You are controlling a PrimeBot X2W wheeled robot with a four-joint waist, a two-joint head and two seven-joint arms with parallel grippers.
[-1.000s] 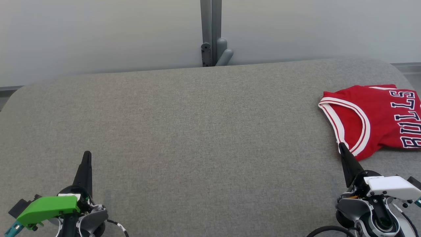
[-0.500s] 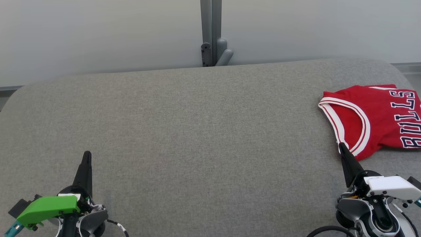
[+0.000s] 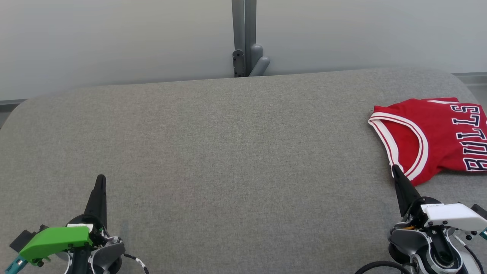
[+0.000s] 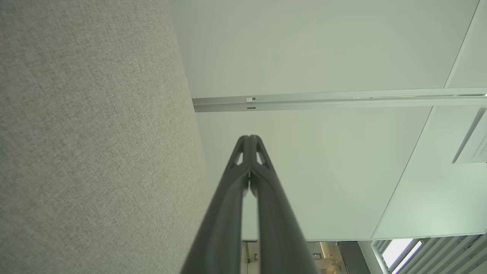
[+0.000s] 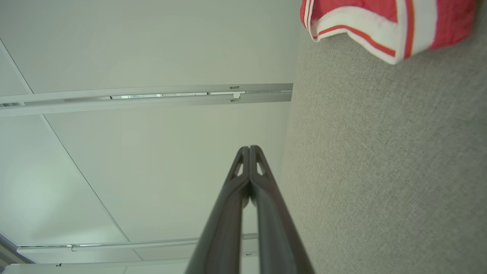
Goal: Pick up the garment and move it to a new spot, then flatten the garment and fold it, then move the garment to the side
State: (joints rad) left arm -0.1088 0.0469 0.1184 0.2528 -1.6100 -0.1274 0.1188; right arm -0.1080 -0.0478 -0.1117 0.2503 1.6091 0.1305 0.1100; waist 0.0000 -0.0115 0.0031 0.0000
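Head view showed the left hand (image 3: 100, 178) closed and empty at the near left, and the right hand (image 3: 394, 167) closed too, its tip near the jersey (image 3: 437, 133) neckline. Nothing had moved in the last second, so the task looked finished. The folded jersey lay by the table (image 3: 228, 152) right edge, with wide room to its left.

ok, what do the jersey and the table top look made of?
Jersey: soft thin cloth, probably synthetic knit; matte red, white-and-red banded trim, lies limp and folded. Table top: grey woven fabric cover, matte; weave shows in the wrist views. Underlay hidden.
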